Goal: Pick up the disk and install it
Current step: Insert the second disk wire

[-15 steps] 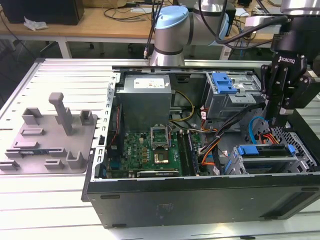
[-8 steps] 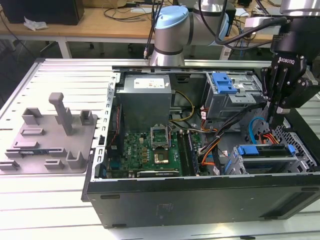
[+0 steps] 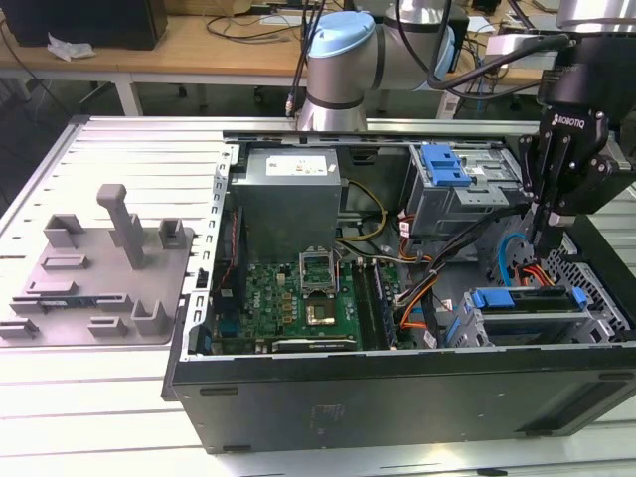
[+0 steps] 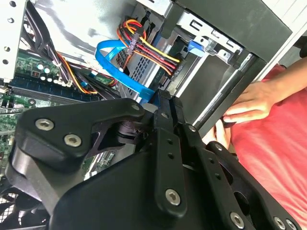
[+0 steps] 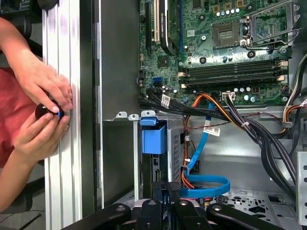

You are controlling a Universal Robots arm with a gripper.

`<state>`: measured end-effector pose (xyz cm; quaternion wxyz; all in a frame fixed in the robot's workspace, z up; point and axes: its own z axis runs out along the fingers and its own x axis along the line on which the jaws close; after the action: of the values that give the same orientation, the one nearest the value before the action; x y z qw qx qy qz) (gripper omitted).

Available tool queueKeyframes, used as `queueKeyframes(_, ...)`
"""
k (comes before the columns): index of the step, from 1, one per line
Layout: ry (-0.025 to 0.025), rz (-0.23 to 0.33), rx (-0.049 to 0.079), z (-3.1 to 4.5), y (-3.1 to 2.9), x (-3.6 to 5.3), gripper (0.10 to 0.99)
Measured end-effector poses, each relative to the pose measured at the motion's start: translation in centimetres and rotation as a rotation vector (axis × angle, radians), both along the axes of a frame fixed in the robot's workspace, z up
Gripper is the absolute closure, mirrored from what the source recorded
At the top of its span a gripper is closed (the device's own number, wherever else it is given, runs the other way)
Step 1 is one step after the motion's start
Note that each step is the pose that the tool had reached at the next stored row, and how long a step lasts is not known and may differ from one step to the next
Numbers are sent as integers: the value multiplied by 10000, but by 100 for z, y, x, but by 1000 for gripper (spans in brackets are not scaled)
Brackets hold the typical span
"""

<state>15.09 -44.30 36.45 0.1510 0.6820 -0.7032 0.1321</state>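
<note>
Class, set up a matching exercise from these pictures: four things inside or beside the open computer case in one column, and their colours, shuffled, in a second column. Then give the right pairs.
Things:
1. flat data cable
2. motherboard
3. power supply
4. gripper

Colours:
A. black
B. grey
C. blue
D. green

Pairs: 1-C, 2-D, 3-B, 4-A

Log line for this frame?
hand: nearly shut, inside case | disk: sitting in drive cage, next to hand | contact: cannot tell

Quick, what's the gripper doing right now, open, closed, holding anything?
Black robot gripper: nearly shut, cannot tell whether it holds anything, lowered inside the open grey computer case.
</note>
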Motion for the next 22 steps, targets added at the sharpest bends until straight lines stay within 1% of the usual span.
queueKeyframes(4,0,0,6,-1,0,0,925)
queueKeyframes(5,1,0,57,-2,-3,0,925)
queueKeyframes(7,-1,0,380,-1,-25,0,925)
queueKeyframes(10,-3,0,715,0,-59,0,925)
queueKeyframes(11,-6,-1,836,0,-83,-1,925)
queueKeyframes(12,-8,-1,904,0,-100,-2,925)
queueKeyframes(14,-21,-1,1164,-1,-160,-6,925)
queueKeyframes(16,-36,0,1298,0,-192,-10,925)
queueKeyframes(17,-48,1,1386,0,-212,-13,925)
queueKeyframes(19,-65,2,1492,0,-237,-16,925)
queueKeyframes(20,-82,5,1561,0,-256,-17,925)
queueKeyframes(21,-113,6,1645,0,-281,-18,925)
queueKeyframes(22,-133,8,1695,0,-297,-18,925)
